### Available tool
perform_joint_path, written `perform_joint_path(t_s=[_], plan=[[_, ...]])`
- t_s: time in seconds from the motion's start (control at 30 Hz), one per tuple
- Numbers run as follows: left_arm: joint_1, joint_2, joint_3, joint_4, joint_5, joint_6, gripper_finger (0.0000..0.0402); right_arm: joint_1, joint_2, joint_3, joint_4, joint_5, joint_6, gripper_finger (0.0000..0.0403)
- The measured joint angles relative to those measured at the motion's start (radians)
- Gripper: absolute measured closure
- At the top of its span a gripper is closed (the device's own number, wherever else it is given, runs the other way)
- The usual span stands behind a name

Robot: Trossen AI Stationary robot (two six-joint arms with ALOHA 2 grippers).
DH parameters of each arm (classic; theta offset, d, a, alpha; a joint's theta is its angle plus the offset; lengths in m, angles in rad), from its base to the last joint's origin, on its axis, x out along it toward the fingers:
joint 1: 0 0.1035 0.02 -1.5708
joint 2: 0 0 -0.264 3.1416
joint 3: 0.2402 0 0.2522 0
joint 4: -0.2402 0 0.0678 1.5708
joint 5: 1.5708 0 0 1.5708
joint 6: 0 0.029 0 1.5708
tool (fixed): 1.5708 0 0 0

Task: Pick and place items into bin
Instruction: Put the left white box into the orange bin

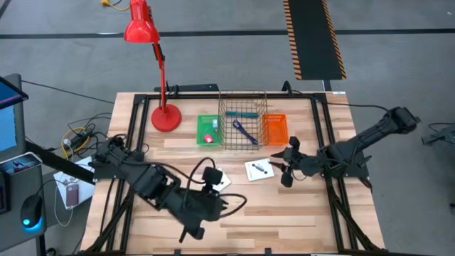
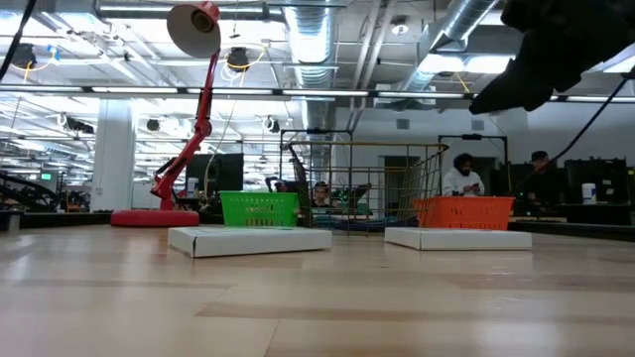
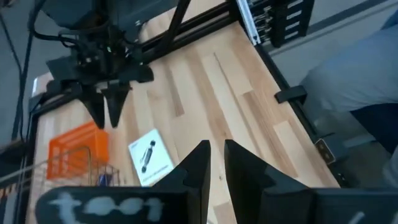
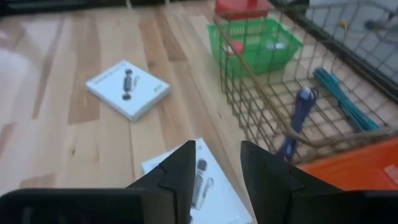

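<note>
Pale wood planks make up the table (image 1: pixel 284 213), with three containers in a row near its far edge: a green basket (image 1: pixel 208 130), a wire basket (image 1: pixel 242 121) in the middle, and an orange basket (image 1: pixel 275 129). Beside the green basket stands a red desk lamp (image 1: pixel 151 57).

Inside the wire basket lie a teal bundle of cord and a blue-purple strap (image 4: pixel 297 118). A small red block (image 4: pixel 234 48) sits in the green basket.

Two white cards remain on the bare table in front of the baskets. One card (image 1: pixel 259 169) lies just in front of the orange basket; the other card (image 1: pixel 219 178) lies nearer the middle, partly covered by the left arm in the high view.

Above the first card hovers the right gripper (image 1: pixel 288 163), fingers spread and holding nothing; its wrist view shows that card directly beyond its fingertips (image 4: pixel 186 163). Over the near middle of the table hangs the left gripper (image 3: pixel 214 152), fingers slightly apart and also holding nothing.
</note>
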Motion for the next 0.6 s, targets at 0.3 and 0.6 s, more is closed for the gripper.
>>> perform_joint_path(t_s=[0.3, 0.6], plan=[[0.119, 0.001, 0.000, 0.038, 0.173, 0.029, 0.0365, 0.097, 0.020, -0.025, 0.067, 0.023, -0.008, 0.0282], [0.160, -0.057, 0.000, -0.107, 0.090, -0.055, 0.0365, 0.209, 0.019, -0.025, 0.101, 0.054, -0.002, 0.0282]])
